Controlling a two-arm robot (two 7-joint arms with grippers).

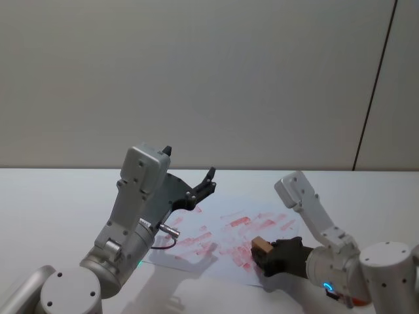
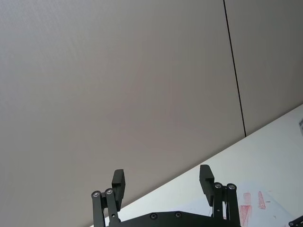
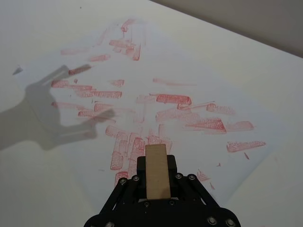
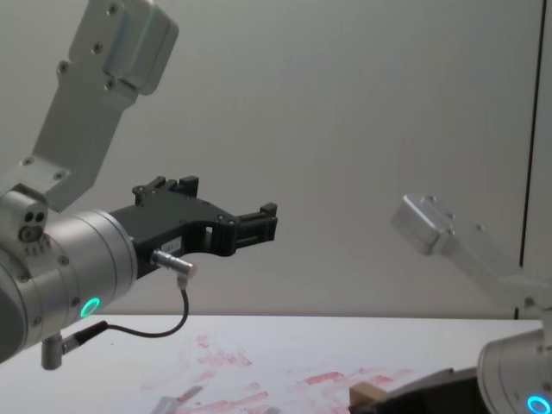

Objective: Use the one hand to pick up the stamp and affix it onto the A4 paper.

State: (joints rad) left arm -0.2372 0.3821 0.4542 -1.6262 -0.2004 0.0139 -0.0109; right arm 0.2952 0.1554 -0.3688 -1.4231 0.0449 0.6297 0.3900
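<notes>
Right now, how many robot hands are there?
2. The left end effector is open, raised above the table. The right end effector is low over the A4 paper, shut on the stamp.

The left arm is bent and lifted, its silver wrist showing a green ring light. The left gripper [image 2: 162, 183] hangs in the air pointing forward, its two black fingers spread wide apart. The right arm reaches in low from the right side, a blue ring light on its wrist. The right gripper [image 3: 156, 164] has its black fingers clamped on the stamp [image 3: 156, 172].
</notes>
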